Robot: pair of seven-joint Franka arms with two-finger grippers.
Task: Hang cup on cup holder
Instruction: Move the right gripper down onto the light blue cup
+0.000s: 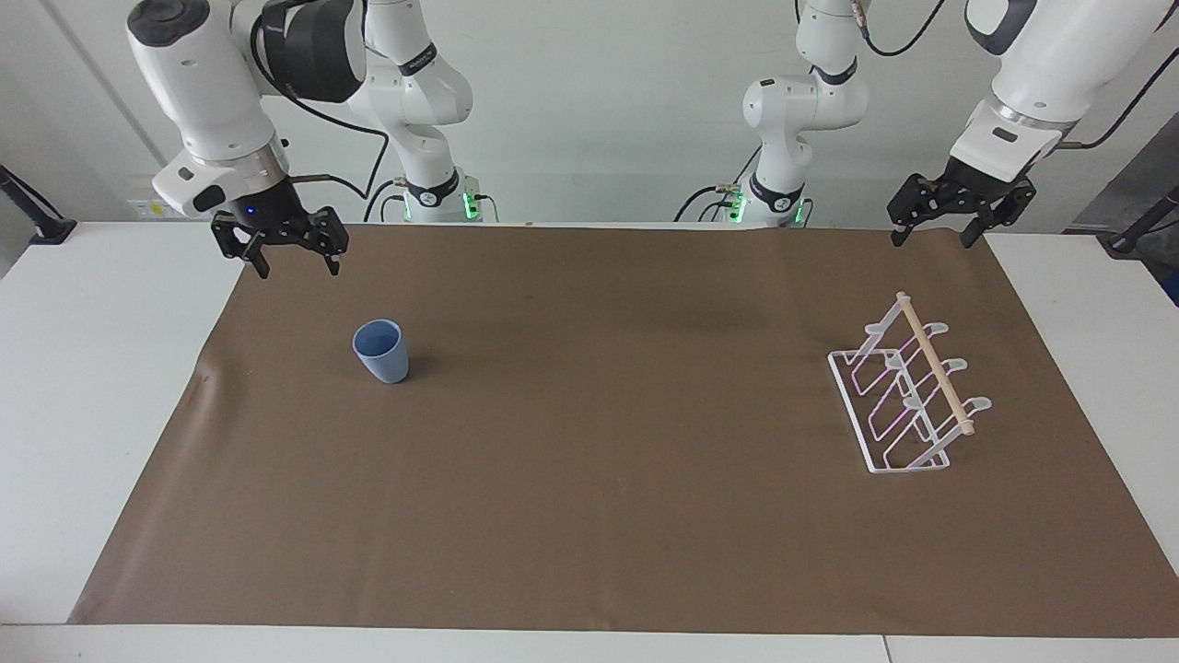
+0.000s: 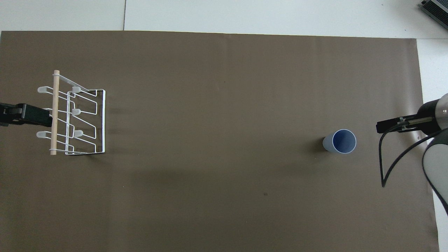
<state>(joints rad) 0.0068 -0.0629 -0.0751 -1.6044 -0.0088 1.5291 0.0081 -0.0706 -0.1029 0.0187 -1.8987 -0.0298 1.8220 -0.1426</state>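
Observation:
The light-blue cup [image 1: 379, 351] stands upright on the brown mat toward the right arm's end; it also shows in the overhead view [image 2: 340, 141]. The white wire cup holder [image 1: 908, 396] with its wooden rod stands toward the left arm's end, and shows in the overhead view [image 2: 71, 117]. My right gripper [image 1: 296, 267] is open and empty, up in the air over the mat's edge near the cup; part of it shows in the overhead view [image 2: 388, 125]. My left gripper [image 1: 932, 238] is open and empty, and waits in the air over the mat's edge near the holder.
A brown mat [image 1: 608, 479] covers most of the white table [image 1: 83, 414]. A black cable [image 2: 395, 164] hangs from the right arm over the mat's end.

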